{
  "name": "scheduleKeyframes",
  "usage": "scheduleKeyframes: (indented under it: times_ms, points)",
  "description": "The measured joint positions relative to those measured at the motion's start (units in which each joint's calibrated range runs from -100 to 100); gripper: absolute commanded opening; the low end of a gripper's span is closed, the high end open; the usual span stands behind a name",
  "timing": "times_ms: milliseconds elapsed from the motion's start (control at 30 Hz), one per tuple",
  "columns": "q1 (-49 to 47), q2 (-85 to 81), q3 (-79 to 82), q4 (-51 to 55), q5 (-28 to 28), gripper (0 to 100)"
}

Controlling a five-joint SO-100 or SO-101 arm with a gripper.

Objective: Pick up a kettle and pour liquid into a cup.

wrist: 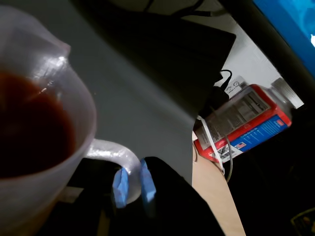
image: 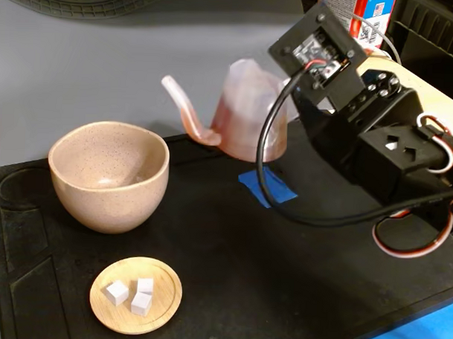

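Note:
The kettle [image: 247, 111] is translucent pinkish-white and is held in the air above the blue tape mark, leaning slightly, with its long spout [image: 185, 108] pointing left toward the cup. The reddish-brown liquid [wrist: 29, 132] fills its lower part. My gripper [wrist: 132, 182] is shut on the kettle's loop handle [wrist: 110, 152], with blue-padded fingertips [wrist: 119, 184] on both sides of it. In the fixed view the arm's wrist [image: 320, 57] hides the gripper. The beige-pink speckled cup [image: 111, 173] stands upright on the mat, left of the spout and apart from it. I see no liquid in it.
A black mat [image: 282, 275] covers the table. A small wooden dish [image: 170, 305] with three white cubes lies in front of the cup. A blue tape mark [image: 267, 187] is below the kettle. A red-and-blue labelled bottle [wrist: 246, 123] stands behind the arm.

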Motion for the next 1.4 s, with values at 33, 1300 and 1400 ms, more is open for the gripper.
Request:
scheduleKeyframes:
  times_ms: [33, 1300, 1400]
  points:
    - [-0.2, 0.0, -0.7, 1.1, 0.0, 1]
    - [-3.5, -5.3, -9.6, 15.7, 22.2, 1]
    - [-5.1, -5.3, -13.0, 15.7, 24.3, 1]
